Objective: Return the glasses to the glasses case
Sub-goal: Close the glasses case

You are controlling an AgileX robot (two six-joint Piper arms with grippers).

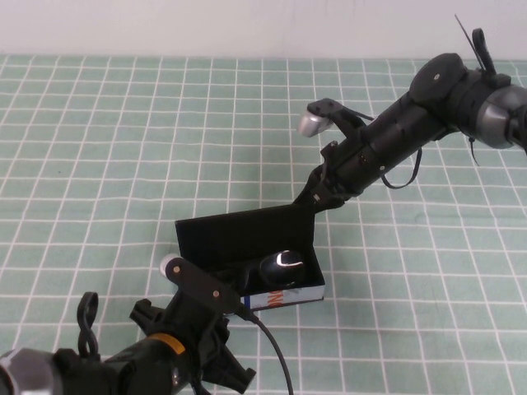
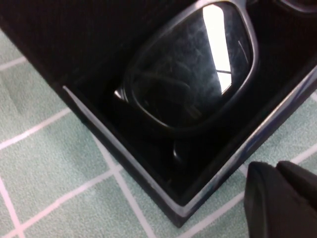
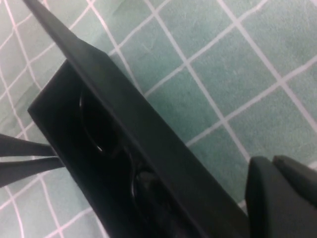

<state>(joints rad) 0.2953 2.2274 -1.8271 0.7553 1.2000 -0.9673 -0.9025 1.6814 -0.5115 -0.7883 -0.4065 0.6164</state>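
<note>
1. From overhead, the glasses case (image 1: 272, 255) sits on the green checked surface (image 1: 123, 148) a little toward six o'clock of its middle, its flip lid (image 1: 247, 230) standing up along the twelve o'clock edge.
2. The glasses (image 1: 280, 267) lie inside the case, one lens throwing back a bright glint toward the three o'clock end.
3. The case's six o'clock wall carries a white strip (image 1: 288, 296) with blue and orange print; only the overhead view shows this.
4. The right hand (image 1: 311, 197) reaches in from two o'clock and meets the lid's upper corner at the three o'clock end. Its fingers are closed together, and I cannot tell whether they pinch the lid or only press it.
5. The left hand (image 1: 216, 320) comes up from seven o'clock to the case's nine o'clock end; its fingers are hidden behind its own body, so I cannot tell their width.
6. The left wrist camera alone gives the close detail: a glossy black frame round a dark rectangular lens (image 2: 193, 69), streaked with reflected light, resting on black lining inside a pale-edged rim (image 2: 124, 158).
7. The right wrist camera alone shows the lid edge-on (image 3: 148, 124), a thin matte black slab, with faint curves of the glasses (image 3: 99, 134) in the shadowed interior.
</note>
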